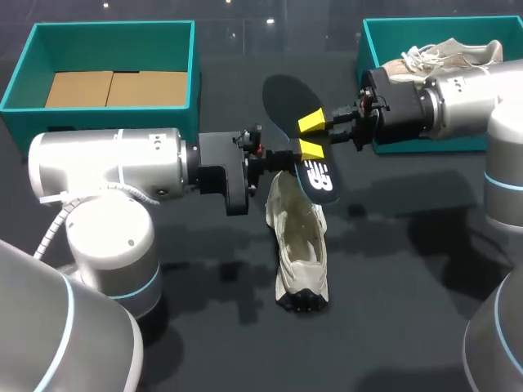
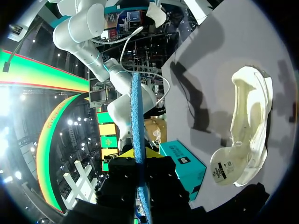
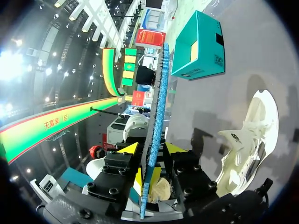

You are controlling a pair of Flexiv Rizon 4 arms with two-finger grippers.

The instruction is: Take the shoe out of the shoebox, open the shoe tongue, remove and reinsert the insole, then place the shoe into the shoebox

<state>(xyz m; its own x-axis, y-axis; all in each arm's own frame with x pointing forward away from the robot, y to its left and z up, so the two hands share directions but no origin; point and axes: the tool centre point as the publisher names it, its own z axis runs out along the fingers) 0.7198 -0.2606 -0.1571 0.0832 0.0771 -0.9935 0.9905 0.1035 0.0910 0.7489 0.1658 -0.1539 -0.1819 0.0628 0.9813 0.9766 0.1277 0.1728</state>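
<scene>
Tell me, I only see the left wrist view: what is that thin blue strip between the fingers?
Observer: That is the insole, seen edge-on; from above it is a flat black sole shape.
Operator: Does anything else hold it?
Observer: Yes, the right gripper clamps it too, reaching in from the right.
Operator: Any shoe besides the pale one on the table?
Observer: Yes, a second shoe lies in the shoebox at the right arm's side.

The insole (image 1: 286,98) looks matt foam, the shoe (image 1: 298,237) soft cream mesh cloth.
</scene>
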